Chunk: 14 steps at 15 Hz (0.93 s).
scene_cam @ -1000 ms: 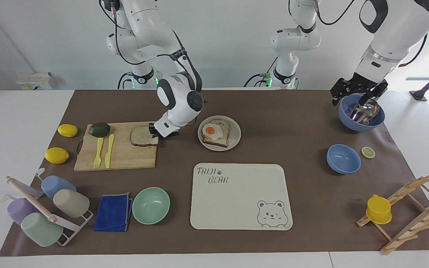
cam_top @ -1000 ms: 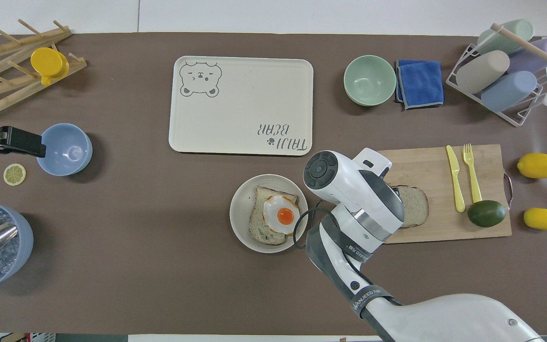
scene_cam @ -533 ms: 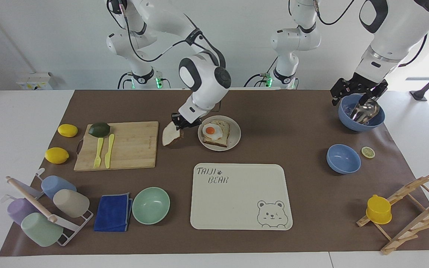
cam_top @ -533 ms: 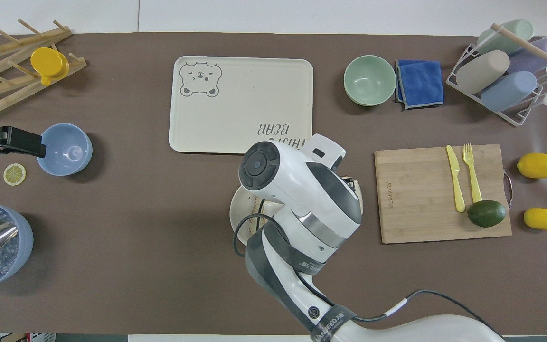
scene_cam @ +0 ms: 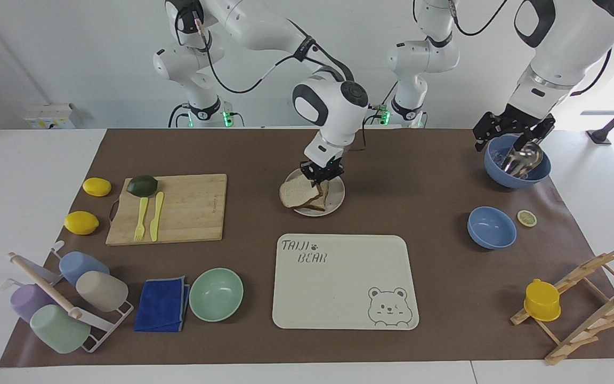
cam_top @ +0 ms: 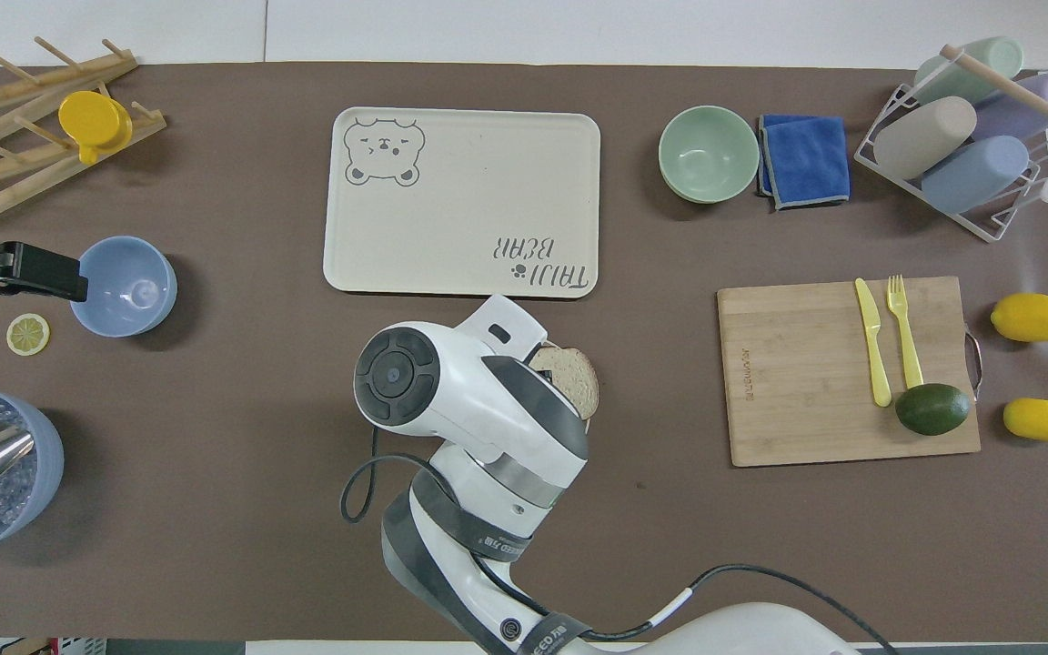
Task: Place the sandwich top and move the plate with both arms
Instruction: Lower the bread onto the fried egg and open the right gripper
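Now the right gripper (scene_cam: 321, 178) is clamped on one edge of the bread top (scene_cam: 297, 193). It hangs over the plate (scene_cam: 337, 198). The bread droops from the fingers toward the right arm's end of the table, tilted — its free edge is low and sticks out past the plate's rim.

The next move turns on one thing: the slice under it (scene_cam: 322, 198) lies right below the gripper, not below the bread's middle. So I think the bread has to shift a bit toward the left arm's end and tip flat before it is let go. The right arm is the one at the plate. The left gripper (scene_cam: 510, 129) waits, wide open, over a blue bowl (scene_cam: 517, 173) well apart from it — it holds nothing.

Some things are hard to see. In the overhead view the right arm covers nearly all of the plate, and only part of the bread peeks out. The bread hides the top of the slice under it. I cannot tell if the bread touches that slice yet.
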{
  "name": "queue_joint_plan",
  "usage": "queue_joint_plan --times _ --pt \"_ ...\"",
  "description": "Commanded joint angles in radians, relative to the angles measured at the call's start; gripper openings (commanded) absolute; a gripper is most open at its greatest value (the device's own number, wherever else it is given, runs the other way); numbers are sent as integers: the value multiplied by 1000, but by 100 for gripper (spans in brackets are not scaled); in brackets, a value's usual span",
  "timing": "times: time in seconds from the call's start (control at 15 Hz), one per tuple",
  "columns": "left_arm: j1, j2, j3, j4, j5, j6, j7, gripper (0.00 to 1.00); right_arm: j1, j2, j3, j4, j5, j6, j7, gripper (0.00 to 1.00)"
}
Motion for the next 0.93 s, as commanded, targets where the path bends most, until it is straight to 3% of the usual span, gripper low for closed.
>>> queue_joint_plan --times 0.0,0.13,0.2,0.27,0.33,0.67,0.87 --pt "14 -27 -5 -29 8 4 1 100 5 -18 8 -21 63 39 14 0" --pt "15 -27 -3 -32 8 1 1 100 7 -23 8 -48 61 57 12 2" --pt "15 -27 -3 -32 8 1 1 100 1 -24 9 -48 63 65 8 31" --pt "15 -27 -3 -32 8 3 1 100 -1 -24 9 -42 70 68 8 84" --pt "15 -29 -3 -32 8 3 2 100 3 -24 8 -31 83 70 9 100" --pt "17 -37 -3 -44 8 3 2 100 -19 -85 2 -8 84 67 2 100" --pt "11 -61 -5 -99 8 30 2 100 -143 -168 2 -14 84 24 -43 100"
